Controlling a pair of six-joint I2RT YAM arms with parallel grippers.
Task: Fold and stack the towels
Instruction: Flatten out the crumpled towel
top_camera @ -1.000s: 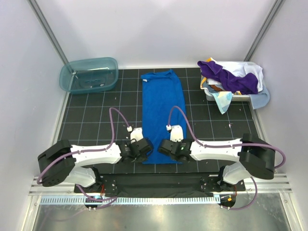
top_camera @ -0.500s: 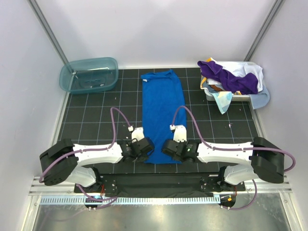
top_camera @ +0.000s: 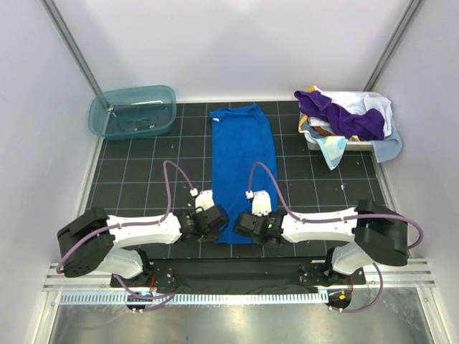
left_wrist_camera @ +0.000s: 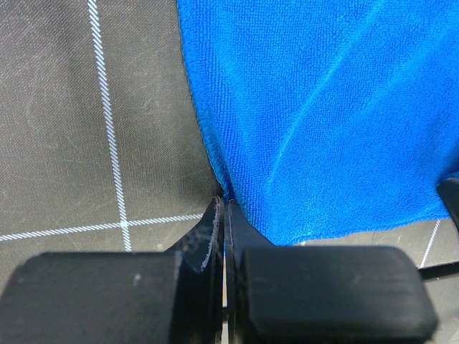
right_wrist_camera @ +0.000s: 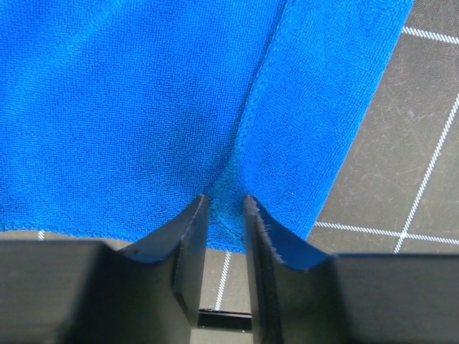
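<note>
A royal blue towel [top_camera: 242, 165] lies flat and lengthwise on the black gridded mat, its near end between my two grippers. My left gripper [top_camera: 215, 223] is at the towel's near left corner. In the left wrist view the left gripper [left_wrist_camera: 224, 204] is shut, pinching the towel's [left_wrist_camera: 323, 107] left edge at its tips. My right gripper [top_camera: 249, 225] is at the near right part of the towel. In the right wrist view the right gripper [right_wrist_camera: 226, 202] is closing on a raised ridge of the towel [right_wrist_camera: 143, 107] just inside its near hem.
A white basket [top_camera: 315, 142] at the back right holds a heap of towels: a purple one [top_camera: 337, 115], a white one [top_camera: 378, 107], and a light blue one [top_camera: 392, 147] hanging over the rim. A teal tub [top_camera: 133, 111] stands at the back left.
My right gripper has barely moved along the towel's near end and its elbow has drawn back in. The left gripper and the towel have barely moved.
</note>
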